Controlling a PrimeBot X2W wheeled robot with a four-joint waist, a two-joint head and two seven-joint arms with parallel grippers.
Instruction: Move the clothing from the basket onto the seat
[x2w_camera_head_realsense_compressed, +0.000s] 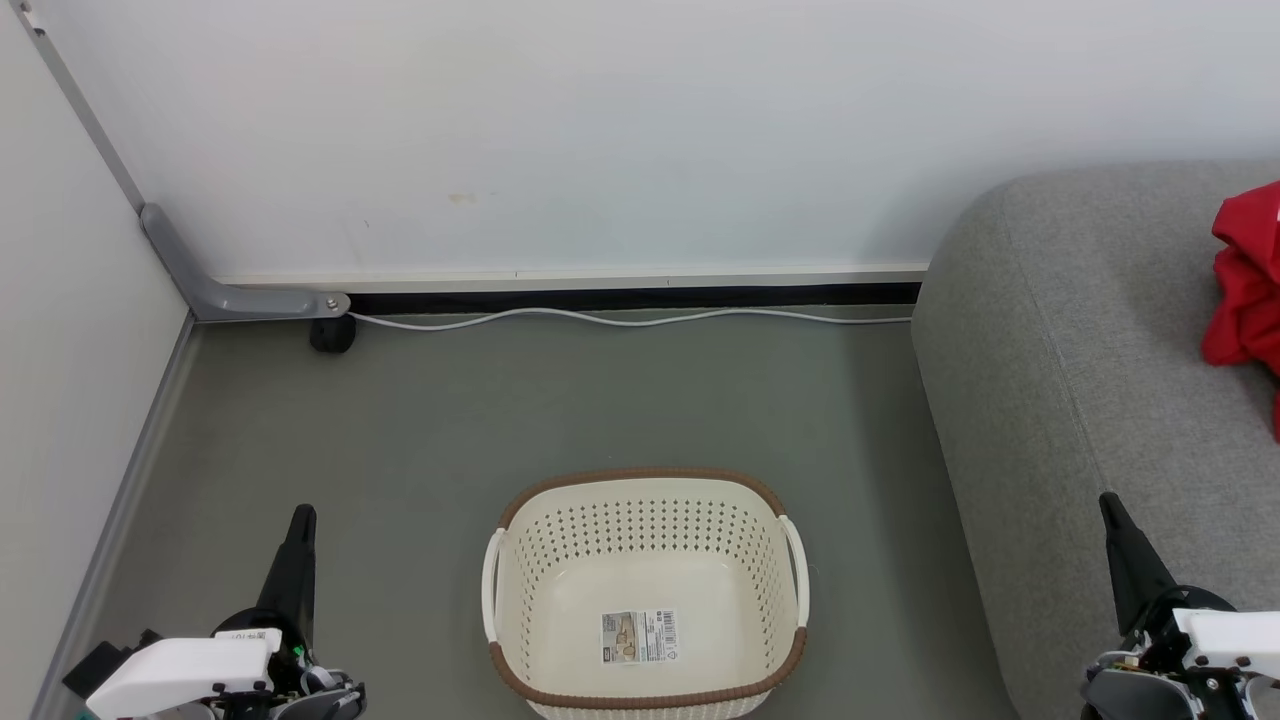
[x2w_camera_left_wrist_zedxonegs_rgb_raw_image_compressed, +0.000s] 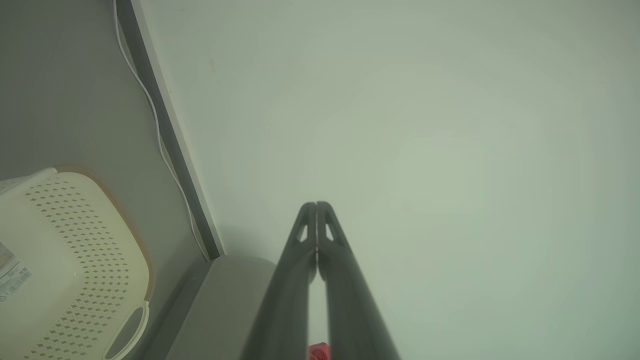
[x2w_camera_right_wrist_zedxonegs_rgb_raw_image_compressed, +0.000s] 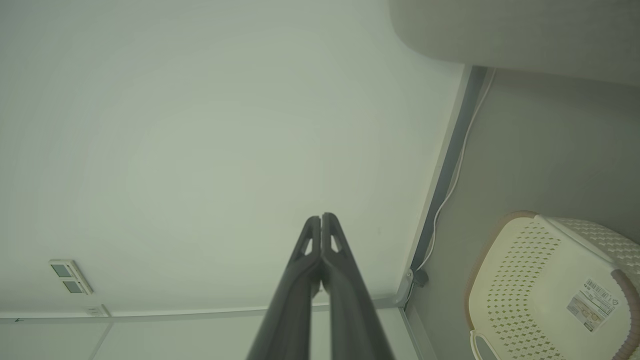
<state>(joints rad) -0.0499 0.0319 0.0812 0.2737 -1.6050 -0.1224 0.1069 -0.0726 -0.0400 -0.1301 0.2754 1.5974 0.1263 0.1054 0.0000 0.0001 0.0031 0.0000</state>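
Where each wrist camera looks along its own fingers, the two tips press flat together. The left gripper (x2w_camera_left_wrist_zedxonegs_rgb_raw_image_compressed: 316, 206) is clenched on nothing, and so is the right gripper (x2w_camera_right_wrist_zedxonegs_rgb_raw_image_compressed: 320, 218). Lower down, a thin slit opens between each pair of fingers. At the bottom edge of the left wrist view a small red scrap (x2w_camera_left_wrist_zedxonegs_rgb_raw_image_compressed: 318, 352) sits in that slit, cut off by the frame. Whether it is cloth or part of the gripper cannot be told.

From the head, each gripper reads as one dark spike, so the closure cannot be judged there. The left one rises at the lower left over the floor (x2w_camera_head_realsense_compressed: 500, 400). The right one rises at the lower right against the front of the sofa (x2w_camera_head_realsense_compressed: 1080, 380), its wrist cut by the frame.

Between them the basket (x2w_camera_head_realsense_compressed: 640, 475) stands upright on the floor, its outer wall below the near rim clipped by the bottom edge. Its bare base shows a sticker (x2w_camera_head_realsense_compressed: 639, 637) too small to read.

The clothing (x2w_camera_head_realsense_compressed: 1245, 290) lies on the sofa as a crumpled red heap, well apart from the basket and both grippers. The right edge cuts it off, so its full extent and the number of garments cannot be told. Just the sofa's left end is in frame. A white cable (x2w_camera_head_realsense_compressed: 620, 318) runs along the foot of the wall (x2w_camera_head_realsense_compressed: 600, 130) and passes behind the sofa.
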